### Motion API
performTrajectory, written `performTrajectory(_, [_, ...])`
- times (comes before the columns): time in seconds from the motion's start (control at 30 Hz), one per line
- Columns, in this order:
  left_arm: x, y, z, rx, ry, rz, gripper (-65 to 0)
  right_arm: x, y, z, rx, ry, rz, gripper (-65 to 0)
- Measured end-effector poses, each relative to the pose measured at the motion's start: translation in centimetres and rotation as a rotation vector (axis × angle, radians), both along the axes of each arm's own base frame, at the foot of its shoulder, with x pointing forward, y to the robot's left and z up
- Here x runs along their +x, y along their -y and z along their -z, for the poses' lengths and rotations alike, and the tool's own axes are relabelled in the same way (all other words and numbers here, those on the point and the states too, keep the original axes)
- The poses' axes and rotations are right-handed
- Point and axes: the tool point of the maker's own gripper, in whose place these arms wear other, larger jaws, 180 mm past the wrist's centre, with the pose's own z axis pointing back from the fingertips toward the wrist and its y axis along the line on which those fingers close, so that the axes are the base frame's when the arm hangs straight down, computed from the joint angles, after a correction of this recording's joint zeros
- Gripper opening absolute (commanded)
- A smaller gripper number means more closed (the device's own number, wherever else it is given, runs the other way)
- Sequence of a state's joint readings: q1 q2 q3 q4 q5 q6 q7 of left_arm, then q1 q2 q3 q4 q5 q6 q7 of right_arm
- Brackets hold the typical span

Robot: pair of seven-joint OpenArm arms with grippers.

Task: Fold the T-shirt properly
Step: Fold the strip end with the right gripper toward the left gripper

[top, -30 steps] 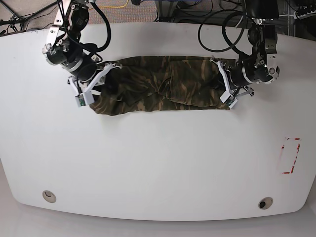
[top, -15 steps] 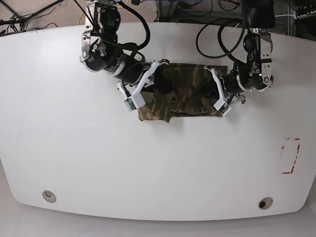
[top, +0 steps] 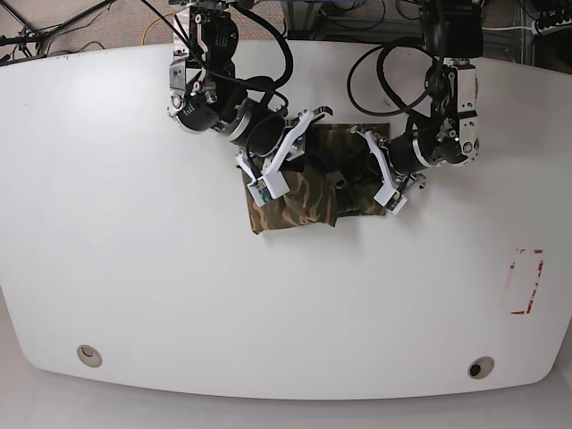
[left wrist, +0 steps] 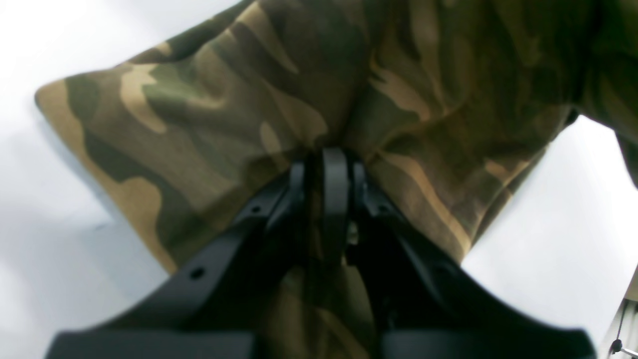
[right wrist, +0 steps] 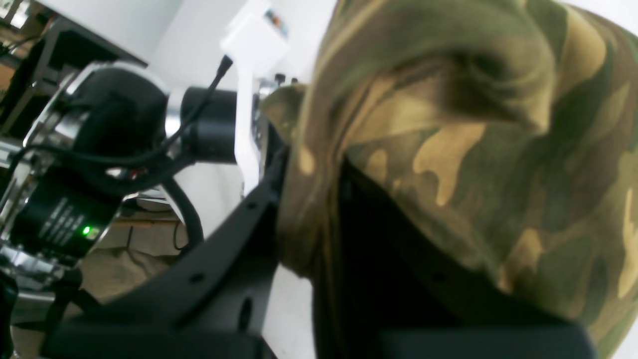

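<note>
T-shirt point(top: 308, 192): camouflage cloth, bunched into a small heap near the far middle of the white surface point(top: 179, 295). Held at both ends. Right claw point(top: 299, 152), on the left side of the base view, pressed together and pinching the T-shirt, with cloth draped over its black fingers point(right wrist: 234, 234). Left claw point(top: 371, 174), close on the other side, also pressed together on a fold of the T-shirt point(left wrist: 329, 159). Both claws near each other. Red mark point(top: 525, 281) near the surface's edge, well apart.
</note>
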State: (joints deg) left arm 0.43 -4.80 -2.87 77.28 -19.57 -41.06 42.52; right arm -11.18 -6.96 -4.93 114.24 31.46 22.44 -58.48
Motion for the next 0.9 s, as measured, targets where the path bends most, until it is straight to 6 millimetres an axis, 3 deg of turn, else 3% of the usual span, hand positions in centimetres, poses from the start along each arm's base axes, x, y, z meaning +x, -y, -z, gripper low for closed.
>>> performTrajectory(0.33, [0.0, 0.4, 0.0, -0.006, 0.000, 0.005, -61.2, 1.7, 1.0, 0.2, -0.018, 0.034, 0.016, -65.0])
performTrajectory(0.53, [0.2, 0.4, -0.1, -0.009, 0.001, 0.010, -61.1, 2.4, 1.5, 2.5, -0.081, 0.002, 0.010, -60.9])
performTrajectory(0.63, [0.2, 0.4, -0.1, -0.007, 0.002, 0.010, -58.6, 2.9, 1.8, 2.3, -0.086, 0.024, 0.028, -53.4])
performTrajectory(0.77, [0.3, 0.4, -0.1, -0.002, -0.002, 0.015, -54.4, 2.8, 1.6, 2.5, -0.097, 0.019, 0.024, -32.5])
performTrajectory(0.9, [0.2, 0.6, -0.2, -0.009, -0.002, 0.018, -54.3, 2.4, 0.8, 2.2, -0.106, 0.033, -0.002, -17.9])
